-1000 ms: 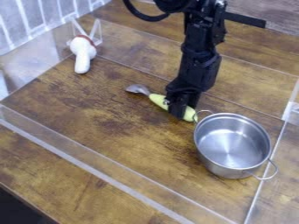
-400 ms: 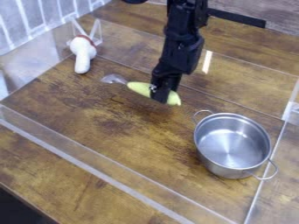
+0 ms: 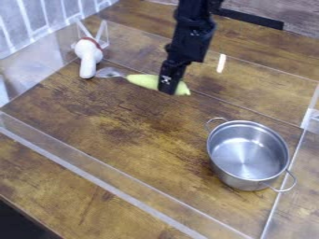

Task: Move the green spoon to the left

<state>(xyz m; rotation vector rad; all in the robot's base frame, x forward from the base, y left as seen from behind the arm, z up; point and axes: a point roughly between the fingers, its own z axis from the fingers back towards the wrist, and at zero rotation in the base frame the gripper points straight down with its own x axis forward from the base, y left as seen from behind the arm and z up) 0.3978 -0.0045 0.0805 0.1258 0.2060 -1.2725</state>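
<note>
The green spoon hangs a little above the wooden table, its yellow-green handle lying roughly level and its small silver bowl pointing left. My gripper points down from the black arm and is shut on the green spoon's handle near its right end. The spoon is now left of the table's middle, between the white object and the pot.
A white rounded plastic object lies at the far left near a clear wall. A steel pot stands at the right front. Clear plastic walls border the wooden table.
The gripper has lifted the spoon off the table and carried it left and away from the pot, rolling so the spoon's bowl swung further left.
</note>
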